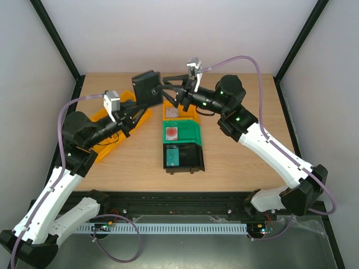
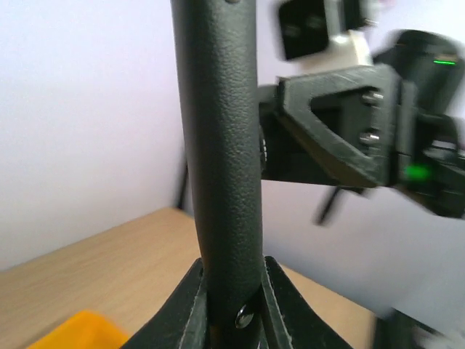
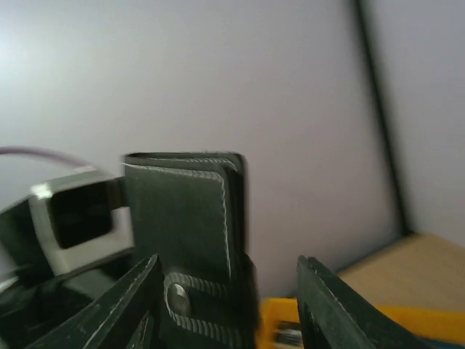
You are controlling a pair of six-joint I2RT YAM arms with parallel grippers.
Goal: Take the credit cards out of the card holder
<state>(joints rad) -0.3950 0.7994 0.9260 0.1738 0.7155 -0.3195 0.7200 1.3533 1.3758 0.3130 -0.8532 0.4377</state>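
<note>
The card holder [image 1: 147,88] is a closed black wallet held upright above the back of the table. My left gripper [image 1: 141,107] is shut on its lower edge; in the left wrist view the wallet [image 2: 221,145] stands edge-on between the two fingers of the gripper [image 2: 232,273]. My right gripper [image 1: 168,89] is open at the wallet's right side. In the right wrist view the wallet [image 3: 182,218] sits between the spread fingers of the gripper [image 3: 225,280], close to the left one, its snap tab [image 3: 178,298] fastened. No red credit cards show; the wallet is closed.
A yellow bin [image 1: 190,114] holding a card, a green bin [image 1: 190,134] with a pale red-spotted card [image 1: 171,133] and a black bin [image 1: 190,159] with a teal card [image 1: 172,155] stand in a row mid-table. An orange bin [image 1: 109,148] lies under the left arm.
</note>
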